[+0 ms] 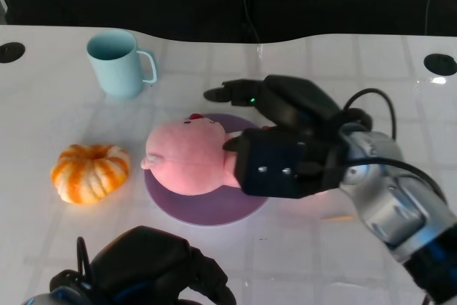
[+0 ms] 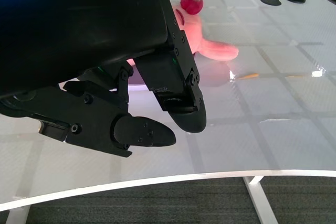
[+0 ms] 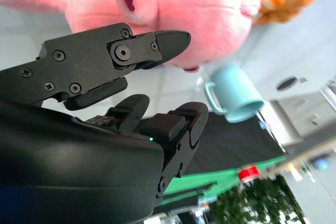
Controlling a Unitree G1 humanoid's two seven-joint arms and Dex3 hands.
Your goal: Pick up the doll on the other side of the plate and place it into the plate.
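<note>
The pink doll lies on its side on the purple plate, its head toward the left. My right hand is at the doll's right end, its palm clear of the body and its fingers reaching past the far side. In the right wrist view the fingers are spread, and one tip lies close to the doll, which is not gripped. My left hand hangs low at the table's near edge, holding nothing, with its fingers apart.
A light blue mug stands at the back left. An orange pumpkin-shaped toy sits left of the plate. Two dark round holes mark the table's far corners.
</note>
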